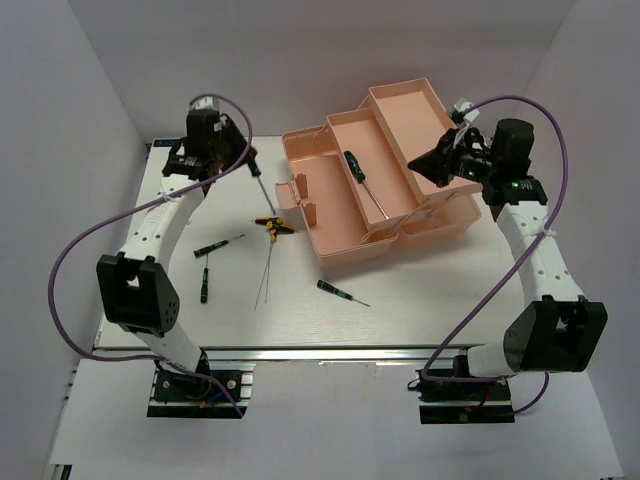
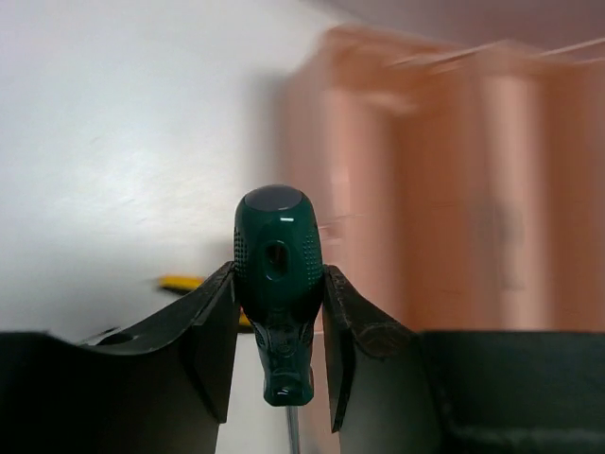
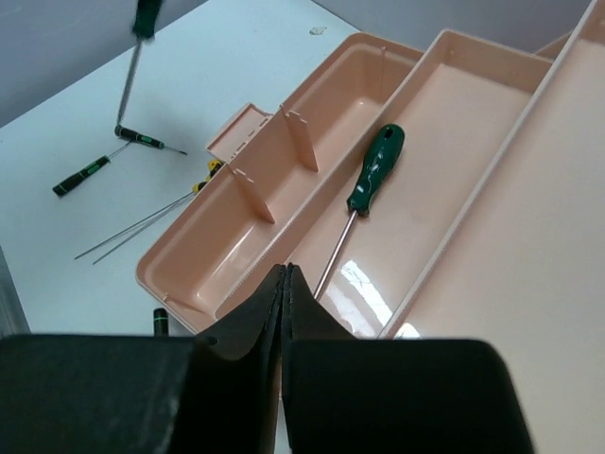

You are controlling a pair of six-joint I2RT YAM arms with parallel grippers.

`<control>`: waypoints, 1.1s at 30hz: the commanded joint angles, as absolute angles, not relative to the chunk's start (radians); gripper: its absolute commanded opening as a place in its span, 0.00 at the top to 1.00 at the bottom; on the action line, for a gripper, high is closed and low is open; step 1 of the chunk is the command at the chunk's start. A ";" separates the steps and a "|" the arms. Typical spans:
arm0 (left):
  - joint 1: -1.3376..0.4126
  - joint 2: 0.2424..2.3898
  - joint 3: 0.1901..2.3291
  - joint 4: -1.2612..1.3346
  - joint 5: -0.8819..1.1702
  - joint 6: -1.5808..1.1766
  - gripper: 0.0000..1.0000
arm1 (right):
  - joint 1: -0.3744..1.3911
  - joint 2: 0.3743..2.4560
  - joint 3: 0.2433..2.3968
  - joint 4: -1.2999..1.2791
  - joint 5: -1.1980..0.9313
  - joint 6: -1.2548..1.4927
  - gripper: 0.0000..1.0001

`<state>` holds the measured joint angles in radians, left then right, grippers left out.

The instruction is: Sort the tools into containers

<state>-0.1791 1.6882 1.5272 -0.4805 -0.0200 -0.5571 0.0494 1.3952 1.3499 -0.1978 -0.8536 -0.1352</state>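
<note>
My left gripper [image 1: 240, 160] is shut on the handle of a green screwdriver [image 1: 256, 172], held raised at the table's back left with its shaft pointing down; the left wrist view shows the handle [image 2: 277, 274] clamped between the fingers [image 2: 210, 331]. My right gripper [image 1: 415, 165] is shut and empty above the open salmon-pink toolbox [image 1: 335, 245], as the right wrist view [image 3: 285, 276] shows. A second green screwdriver [image 1: 356, 167] lies in the middle tray [image 3: 444, 123]. On the table lie two yellow-black T-handled tools with thin shafts [image 1: 267, 268] and three small black screwdrivers [image 1: 218, 245] [image 1: 204, 284] [image 1: 340, 292].
The toolbox's base compartment [image 3: 236, 236] has upright dividers [image 3: 301, 142] and a latch tab [image 1: 288, 192] facing the T-handled tools. White walls enclose the table on the left, back and right. A purple cable [image 1: 80, 250] loops beside each arm.
</note>
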 commanded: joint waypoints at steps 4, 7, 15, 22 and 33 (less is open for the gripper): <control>-0.345 1.791 1.866 -0.264 0.300 -0.736 1.00 | 0.026 1.351 1.281 -0.080 -0.914 -0.048 1.00; -0.422 2.024 2.084 -0.267 0.353 -0.814 1.00 | 0.025 1.339 1.267 -0.075 -0.904 -0.029 1.00; -0.502 2.289 2.301 -0.158 0.227 -0.945 1.00 | 0.021 1.269 1.198 -0.086 -0.873 -0.043 0.97; -0.535 2.306 2.310 -0.209 0.187 -0.936 0.62 | 0.020 1.270 1.204 -0.167 -0.980 -0.200 0.23; -0.525 2.079 2.294 -0.354 0.094 -0.778 0.42 | 0.267 1.241 1.183 -0.646 -0.987 -0.911 0.31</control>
